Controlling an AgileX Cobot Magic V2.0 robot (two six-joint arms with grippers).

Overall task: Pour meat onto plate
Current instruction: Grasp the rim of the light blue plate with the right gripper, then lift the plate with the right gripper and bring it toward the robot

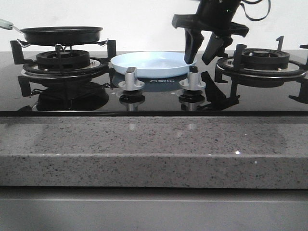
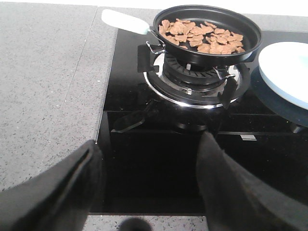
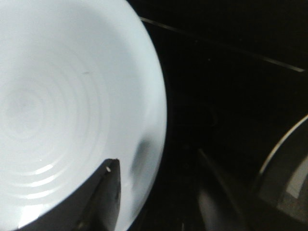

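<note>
The meat is a heap of small reddish-brown pieces in a black frying pan with a pale handle. The pan stands on the left burner. The empty pale light-blue plate sits on the black hob between the burners; it also shows in the left wrist view and the right wrist view. My right gripper is open, with one finger over the plate's right rim and the other outside it. My left gripper is open and empty, held well up, short of the pan.
Two silver knobs stand in front of the plate. The right burner with black pan supports is beside my right gripper. A grey speckled counter lies left of the hob and along its front.
</note>
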